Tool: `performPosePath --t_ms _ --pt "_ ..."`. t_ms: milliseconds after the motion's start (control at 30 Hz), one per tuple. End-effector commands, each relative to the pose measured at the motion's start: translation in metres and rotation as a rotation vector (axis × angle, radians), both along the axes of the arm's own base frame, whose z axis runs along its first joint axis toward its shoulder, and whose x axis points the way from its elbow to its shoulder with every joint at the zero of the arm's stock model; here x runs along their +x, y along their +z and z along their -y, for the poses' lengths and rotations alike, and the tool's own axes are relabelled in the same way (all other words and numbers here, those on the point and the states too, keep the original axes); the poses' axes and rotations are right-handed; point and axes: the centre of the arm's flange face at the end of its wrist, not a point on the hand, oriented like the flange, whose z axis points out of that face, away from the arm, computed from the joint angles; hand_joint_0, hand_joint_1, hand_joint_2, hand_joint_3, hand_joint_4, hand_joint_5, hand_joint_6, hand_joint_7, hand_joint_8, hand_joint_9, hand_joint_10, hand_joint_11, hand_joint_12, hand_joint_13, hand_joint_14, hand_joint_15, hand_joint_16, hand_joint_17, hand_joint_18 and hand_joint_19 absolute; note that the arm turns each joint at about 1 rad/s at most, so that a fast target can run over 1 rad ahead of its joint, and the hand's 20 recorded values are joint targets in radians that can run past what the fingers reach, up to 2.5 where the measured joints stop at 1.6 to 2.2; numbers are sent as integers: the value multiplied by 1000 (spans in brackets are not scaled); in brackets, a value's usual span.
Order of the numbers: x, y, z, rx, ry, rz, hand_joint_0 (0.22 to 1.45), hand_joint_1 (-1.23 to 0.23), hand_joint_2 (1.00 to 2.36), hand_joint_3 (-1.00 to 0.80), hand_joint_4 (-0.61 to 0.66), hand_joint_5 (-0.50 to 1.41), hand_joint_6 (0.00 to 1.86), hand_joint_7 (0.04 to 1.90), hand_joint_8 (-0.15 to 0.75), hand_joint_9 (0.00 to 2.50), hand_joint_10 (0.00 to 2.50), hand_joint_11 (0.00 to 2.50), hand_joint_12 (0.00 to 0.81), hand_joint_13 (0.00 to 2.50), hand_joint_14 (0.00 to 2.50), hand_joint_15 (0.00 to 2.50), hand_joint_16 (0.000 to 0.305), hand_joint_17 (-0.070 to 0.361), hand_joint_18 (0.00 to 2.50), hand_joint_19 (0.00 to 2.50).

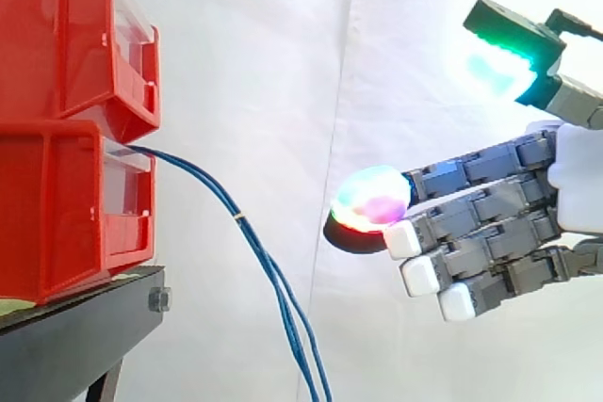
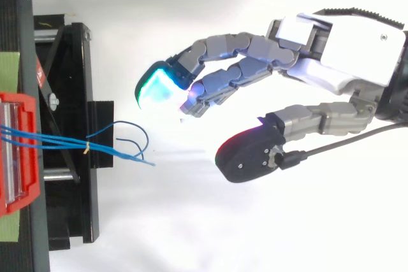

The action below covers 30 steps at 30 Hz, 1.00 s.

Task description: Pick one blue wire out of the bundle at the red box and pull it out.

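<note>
A bundle of thin blue wires (image 1: pixel 247 229) comes out of the lower red bin (image 1: pixel 66 214) and droops down past the stand. From above the blue wires (image 2: pixel 70 143) run right from the red bin (image 2: pixel 19 151), bound by a small yellow tie, and their loose ends fan out. My hand (image 1: pixel 490 223) hangs to the right of the bundle, apart from it, fingers stretched toward the bins with glowing pads. In the top view the hand (image 2: pixel 331 55) is open, thumb spread below the fingers, nothing between them.
A second red bin (image 1: pixel 75 35) is stacked on the lower one. Both rest on a black stand (image 1: pixel 85 327) whose frame (image 2: pixel 73 132) lies under the wires. A white curtain hangs behind.
</note>
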Motion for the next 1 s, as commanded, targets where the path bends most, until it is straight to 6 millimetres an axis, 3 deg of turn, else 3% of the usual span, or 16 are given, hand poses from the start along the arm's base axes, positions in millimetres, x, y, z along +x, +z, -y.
performPosePath --t_ms 0,400,533,833,967 --pt "0 -1 -2 -17 -14 -5 489 -570 1000 -500 343 -180 502 743 353 636 10 376 460 716 13 413 63 141 656 456" --pt "4 -1 -10 -89 -60 -1 489 -569 1000 -500 345 -180 502 746 352 633 11 362 462 712 13 412 62 140 654 456" --pt "7 -21 -10 -80 -66 -14 489 -568 1000 -500 344 -180 502 742 350 634 9 368 459 711 15 418 62 140 652 457" --pt "42 -38 -12 -37 -66 0 490 -567 1000 -500 345 -179 502 741 350 632 9 366 458 713 13 413 62 140 651 457" --pt "47 -44 -13 -26 -60 3 492 -568 1000 -500 343 -179 502 744 347 632 9 356 456 711 13 410 62 139 650 458"
